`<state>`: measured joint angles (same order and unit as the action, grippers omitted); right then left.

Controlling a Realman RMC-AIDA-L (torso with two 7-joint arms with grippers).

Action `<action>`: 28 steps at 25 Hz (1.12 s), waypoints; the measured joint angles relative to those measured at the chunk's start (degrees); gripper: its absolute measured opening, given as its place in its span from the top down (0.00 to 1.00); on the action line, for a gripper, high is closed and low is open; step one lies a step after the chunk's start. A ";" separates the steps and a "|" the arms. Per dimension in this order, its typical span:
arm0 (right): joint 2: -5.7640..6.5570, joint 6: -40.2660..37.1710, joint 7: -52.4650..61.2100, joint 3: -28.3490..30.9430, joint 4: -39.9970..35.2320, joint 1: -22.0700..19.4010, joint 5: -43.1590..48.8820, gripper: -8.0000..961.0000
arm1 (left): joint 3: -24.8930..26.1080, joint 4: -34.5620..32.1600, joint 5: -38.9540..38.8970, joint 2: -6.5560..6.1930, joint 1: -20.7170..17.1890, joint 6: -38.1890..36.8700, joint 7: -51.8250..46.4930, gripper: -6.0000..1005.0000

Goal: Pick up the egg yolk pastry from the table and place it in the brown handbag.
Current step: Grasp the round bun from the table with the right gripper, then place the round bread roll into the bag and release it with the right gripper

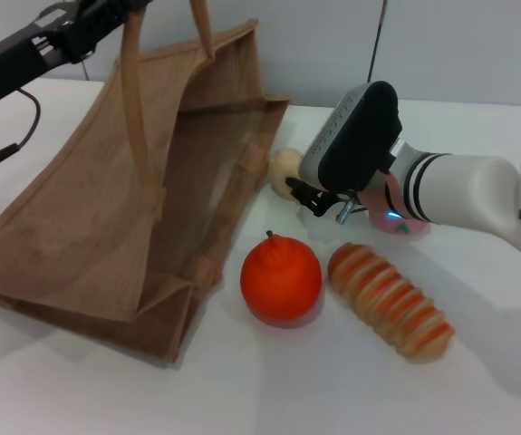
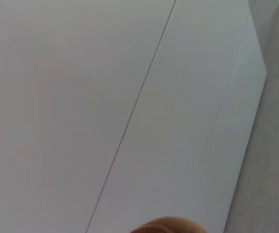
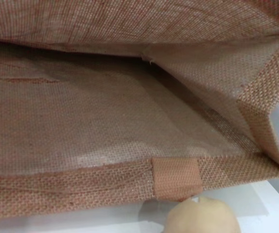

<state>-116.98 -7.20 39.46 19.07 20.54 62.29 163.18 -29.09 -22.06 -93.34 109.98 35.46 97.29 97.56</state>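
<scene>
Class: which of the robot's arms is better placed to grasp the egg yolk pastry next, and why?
The right. The right gripper hangs beside the egg yolk pastry, while the left gripper holds up a handle of the brown handbag.

A lab-like test bench: bare white table, plain pale wall panels behind

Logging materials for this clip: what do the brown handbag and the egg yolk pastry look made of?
The brown handbag: coarse burlap-like fabric, matte, with an open visible weave and stitched bands. The egg yolk pastry: seemingly smooth, pale cream, dull surface; real dough or a replica cannot be told.
</scene>
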 joint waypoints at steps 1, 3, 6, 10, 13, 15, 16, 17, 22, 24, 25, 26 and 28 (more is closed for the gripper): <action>0.00 0.00 0.02 0.00 0.01 -0.02 -0.01 0.60 | 0.00 0.00 0.00 -0.02 0.00 0.00 0.00 0.86; 0.04 0.00 0.10 0.00 0.04 -0.08 -0.10 0.61 | 0.00 0.00 0.00 -0.03 -0.03 0.03 0.00 0.86; 0.10 -0.09 0.10 0.00 0.10 -0.17 -0.06 0.63 | 0.00 0.00 0.00 -0.07 -0.11 0.18 0.00 0.86; 0.19 -0.67 0.10 0.53 0.23 -0.46 -0.21 0.65 | 0.00 0.21 0.00 -0.26 -0.25 0.53 0.01 0.86; 0.34 -0.76 0.04 1.77 0.38 -0.61 -0.27 0.66 | 0.00 0.54 0.00 -0.48 -0.54 0.52 0.02 0.86; 0.49 -0.77 -0.13 3.11 0.39 -0.76 -0.26 0.66 | 0.00 0.56 0.00 -0.71 -0.83 0.54 0.02 0.86; 0.58 -0.98 -0.23 4.04 0.33 -0.97 -0.19 0.66 | 0.00 0.57 0.00 -0.79 -0.94 0.57 0.01 0.86; 0.63 -1.24 -0.31 4.63 0.23 -1.15 -0.12 0.66 | 0.02 0.58 0.00 -0.85 -1.02 0.58 0.00 0.86; 0.98 -5.87 -1.47 8.82 -0.67 -2.79 0.00 0.67 | 0.09 0.61 0.00 -0.91 -1.11 0.27 -0.04 0.87; 1.03 -6.17 -2.79 10.82 -0.75 -3.55 0.02 0.68 | 0.09 0.62 0.00 -0.92 -1.16 0.23 -0.05 0.87; 1.03 -6.17 -2.79 10.82 -0.75 -3.55 0.02 0.69 | 0.09 0.62 0.00 -0.94 -1.20 0.21 -0.06 0.87; 1.03 -6.30 -3.07 11.26 -0.76 -3.80 0.02 0.69 | 0.10 0.62 0.00 -1.00 -1.28 0.20 -0.06 0.87; 1.16 -6.99 -3.35 11.96 -0.77 -4.31 0.04 0.70 | 0.40 0.62 0.02 -1.12 -1.51 0.18 -0.07 0.87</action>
<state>-115.82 -14.19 36.11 31.03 19.77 57.98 163.22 -28.69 -21.44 -93.32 108.86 33.95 97.47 97.48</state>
